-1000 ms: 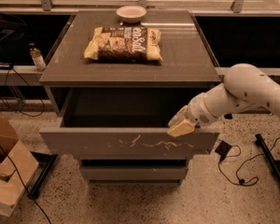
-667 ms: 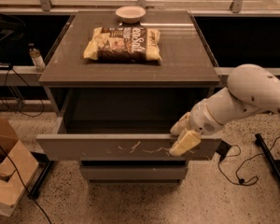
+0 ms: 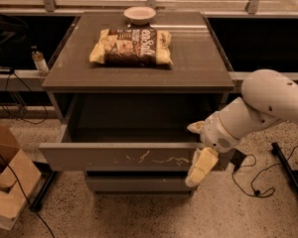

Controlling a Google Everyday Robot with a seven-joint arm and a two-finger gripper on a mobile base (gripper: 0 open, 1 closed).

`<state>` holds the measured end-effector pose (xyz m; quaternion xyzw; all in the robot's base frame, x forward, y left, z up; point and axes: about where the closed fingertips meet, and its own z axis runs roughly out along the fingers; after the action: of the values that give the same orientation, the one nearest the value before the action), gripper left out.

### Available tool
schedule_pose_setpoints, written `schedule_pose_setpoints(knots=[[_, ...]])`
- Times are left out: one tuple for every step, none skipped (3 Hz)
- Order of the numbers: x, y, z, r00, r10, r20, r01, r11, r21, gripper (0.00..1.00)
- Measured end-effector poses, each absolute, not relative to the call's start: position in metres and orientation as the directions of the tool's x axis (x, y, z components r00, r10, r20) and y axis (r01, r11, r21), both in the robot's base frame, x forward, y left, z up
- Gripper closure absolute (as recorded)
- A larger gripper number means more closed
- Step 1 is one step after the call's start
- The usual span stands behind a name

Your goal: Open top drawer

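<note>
The top drawer (image 3: 124,156) is pulled well out of the grey cabinet; its front panel carries pale squiggly scratch marks and its inside looks dark and empty. My gripper (image 3: 196,150) is at the right end of the drawer front. One pale finger (image 3: 200,165) hangs down in front of the panel and the other (image 3: 195,128) sits behind it, over the drawer's inside. The white arm reaches in from the right.
A snack bag (image 3: 131,46) and a small white bowl (image 3: 139,15) lie on the cabinet top (image 3: 198,68). A lower drawer front (image 3: 139,183) sits below. A cardboard box (image 3: 5,182) and cables lie on the floor at left; a small bottle (image 3: 39,61) stands on the left ledge.
The top drawer has slid further out toward the camera, and my gripper has moved forward with its right end.
</note>
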<state>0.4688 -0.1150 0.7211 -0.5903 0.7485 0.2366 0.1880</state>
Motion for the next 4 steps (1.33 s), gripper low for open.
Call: schedule_pose_setpoints(knots=[[0.478,-0.112,0.725,-0.216,-0.792,-0.571,-0.976,0.181,0.117,0.0],[0.478,-0.114,0.706,-0.255,-0.774,-0.58,-0.966,0.181,0.184,0.18],[0.466,-0.121,0.684,-0.321,-0.761,-0.563,-0.943,0.2,0.266,0.41],[0.467,-0.121,0.688,-0.321,-0.761,-0.563,-0.943,0.201,0.266,0.65]])
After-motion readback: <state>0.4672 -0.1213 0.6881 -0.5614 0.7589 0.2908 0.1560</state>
